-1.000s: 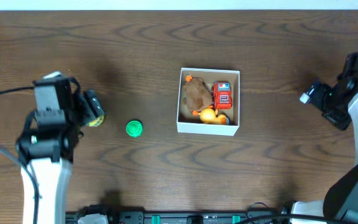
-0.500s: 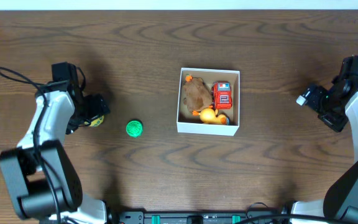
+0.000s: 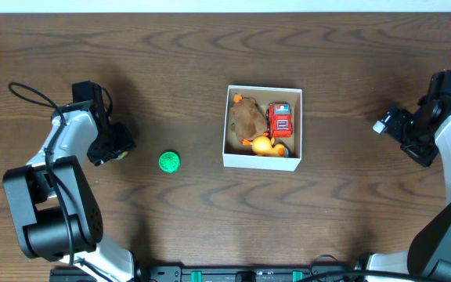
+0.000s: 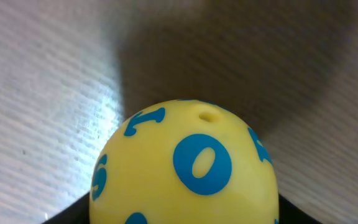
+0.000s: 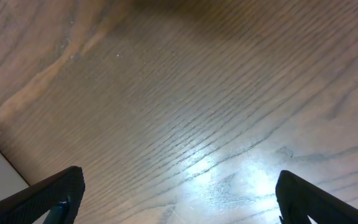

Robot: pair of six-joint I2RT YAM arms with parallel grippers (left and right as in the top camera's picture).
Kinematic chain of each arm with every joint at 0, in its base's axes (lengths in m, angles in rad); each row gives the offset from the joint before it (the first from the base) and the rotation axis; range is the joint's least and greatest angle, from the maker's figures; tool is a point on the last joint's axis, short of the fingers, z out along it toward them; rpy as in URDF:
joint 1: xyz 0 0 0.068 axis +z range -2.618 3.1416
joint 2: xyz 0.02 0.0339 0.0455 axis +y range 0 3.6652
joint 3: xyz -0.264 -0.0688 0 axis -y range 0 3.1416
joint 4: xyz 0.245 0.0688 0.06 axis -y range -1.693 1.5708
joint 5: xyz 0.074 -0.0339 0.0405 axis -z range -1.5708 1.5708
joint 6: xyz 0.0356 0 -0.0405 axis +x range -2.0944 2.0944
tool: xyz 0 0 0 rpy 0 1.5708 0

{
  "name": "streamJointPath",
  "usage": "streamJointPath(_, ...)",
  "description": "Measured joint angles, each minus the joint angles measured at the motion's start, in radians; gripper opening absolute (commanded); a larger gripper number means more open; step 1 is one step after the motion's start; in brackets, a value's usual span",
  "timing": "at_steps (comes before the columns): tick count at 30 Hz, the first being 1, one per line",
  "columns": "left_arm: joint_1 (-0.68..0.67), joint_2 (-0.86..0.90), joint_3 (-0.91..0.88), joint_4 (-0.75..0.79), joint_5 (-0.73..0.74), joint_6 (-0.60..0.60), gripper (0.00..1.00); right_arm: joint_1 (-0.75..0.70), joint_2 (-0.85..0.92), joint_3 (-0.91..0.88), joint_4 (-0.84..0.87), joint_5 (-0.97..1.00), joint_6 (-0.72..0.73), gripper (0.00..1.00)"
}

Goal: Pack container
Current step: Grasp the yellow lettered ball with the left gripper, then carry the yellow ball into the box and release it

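The container [image 3: 261, 162] part-filled, mid-bench [image 3: 351, 204].
Detail: left fingers [image 3: 114, 146] over yellow ball [image 4: 185, 171], grip cannot be told; right fingers [image 5: 55, 196] released, well right; green ball [image 3: 169, 161] left of container.

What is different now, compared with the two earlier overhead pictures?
The left gripper has turned and settled over the yellow ball, which is now nearly hidden from above. Whether the gripper grips the ball is unclear. The green ball and the box stayed in place, and the right gripper hardly moved.
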Motion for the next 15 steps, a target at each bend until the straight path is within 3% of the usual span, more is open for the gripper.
streamJointPath(8,-0.002,-0.059,0.000,0.004,0.003,0.000,0.47,0.000,0.000,0.000,0.000,0.000,-0.003,0.99)
streamJointPath(15,-0.101,-0.330,0.018,-0.020,0.030,0.000,0.44,0.000,0.000,0.000,0.002,0.000,-0.003,0.99)
